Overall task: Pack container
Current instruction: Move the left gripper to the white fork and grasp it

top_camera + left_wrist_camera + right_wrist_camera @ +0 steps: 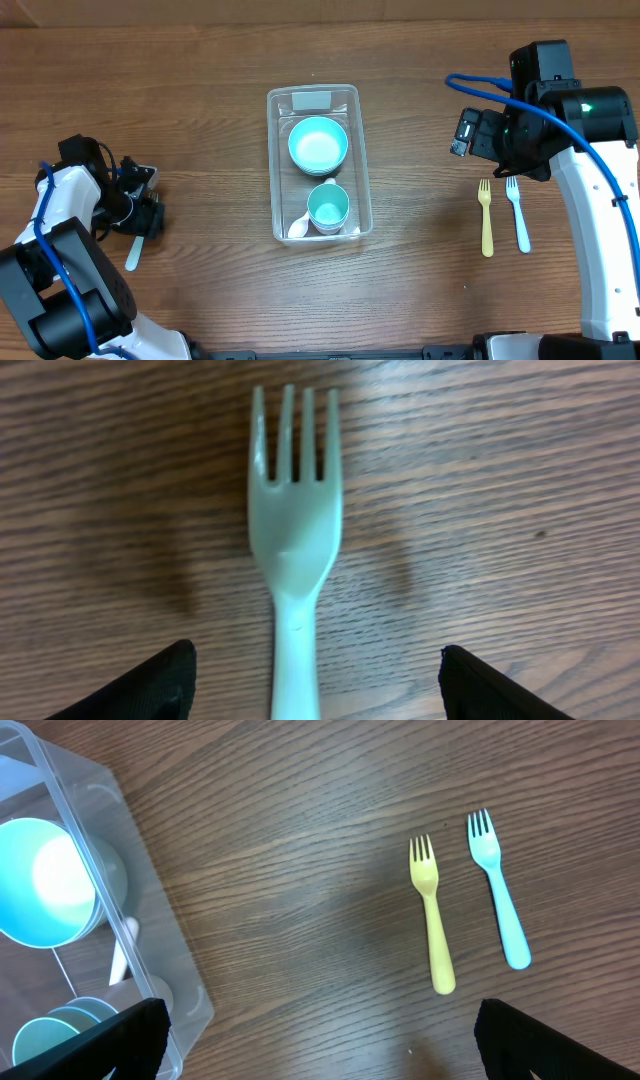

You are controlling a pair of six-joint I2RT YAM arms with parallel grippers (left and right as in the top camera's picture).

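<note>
The clear container (363, 165) stands at the table's centre, its whitish label (312, 100) at the far end. Inside are a teal bowl (318, 143), a teal cup (328, 207) and a white spoon (298, 228). My left gripper (140, 208) is open at the far left, low over a pale mint fork (293, 530). The fork's handle lies between the fingertips (315, 690), untouched. My right gripper (463, 133) is open and empty, right of the container (160, 960), its fingertips (320, 1040) over bare wood.
A yellow fork (486, 218) and a blue fork (517, 213) lie side by side on the right, tines pointing away; both also show in the right wrist view, yellow (432, 915) and blue (498, 890). The table is dark wood.
</note>
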